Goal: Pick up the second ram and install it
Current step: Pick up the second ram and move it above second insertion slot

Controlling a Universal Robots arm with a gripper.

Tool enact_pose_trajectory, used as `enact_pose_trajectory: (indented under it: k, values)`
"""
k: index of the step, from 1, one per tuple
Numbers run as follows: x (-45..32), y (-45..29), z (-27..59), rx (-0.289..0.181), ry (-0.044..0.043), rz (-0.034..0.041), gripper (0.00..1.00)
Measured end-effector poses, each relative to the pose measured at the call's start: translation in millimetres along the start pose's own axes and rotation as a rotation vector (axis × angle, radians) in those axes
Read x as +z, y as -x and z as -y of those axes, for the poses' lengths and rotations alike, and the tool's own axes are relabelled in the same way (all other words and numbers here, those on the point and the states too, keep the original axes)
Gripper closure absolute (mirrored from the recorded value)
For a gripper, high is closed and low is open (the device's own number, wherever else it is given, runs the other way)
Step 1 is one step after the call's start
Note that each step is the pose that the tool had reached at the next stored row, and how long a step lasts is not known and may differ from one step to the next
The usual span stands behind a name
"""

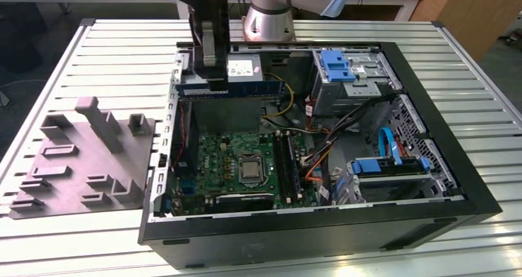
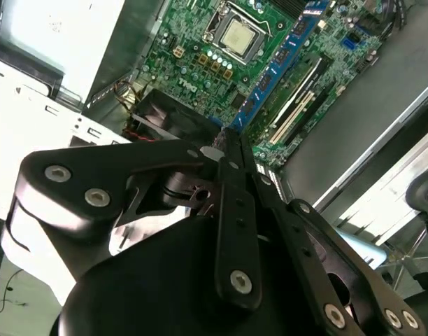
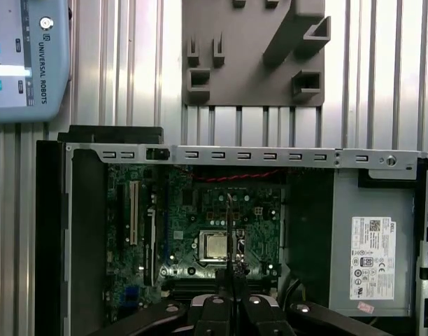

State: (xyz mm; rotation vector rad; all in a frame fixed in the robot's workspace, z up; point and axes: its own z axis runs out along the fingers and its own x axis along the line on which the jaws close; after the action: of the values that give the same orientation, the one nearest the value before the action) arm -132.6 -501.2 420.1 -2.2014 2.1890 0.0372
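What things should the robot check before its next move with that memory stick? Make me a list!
1. Grip: ok. The pincer is shut on the second ram.
2. Computer case open: ok, the motherboard shows.
3. Stick over the case: ok.
4. Stick lined up with the memory slots: not ok, it lies crosswise to them.
5. Free slot: cannot tell.
6. Stick seated: not ok, it hangs above the board.
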Motion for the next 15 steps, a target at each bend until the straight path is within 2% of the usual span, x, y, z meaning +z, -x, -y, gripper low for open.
enact_pose_trajectory:
  k: [5, 10, 15]
  values:
    - [0.9, 0.1, 0.1, 0.0, 0.0, 0.0, 0.88]
    - [6.4, -0.2, 2.0, 0.0, 0.0001, 0.001, 0.88]
    - [10.0, -0.4, 11.2, 0.0, 0.0006, 0.0011, 0.88]
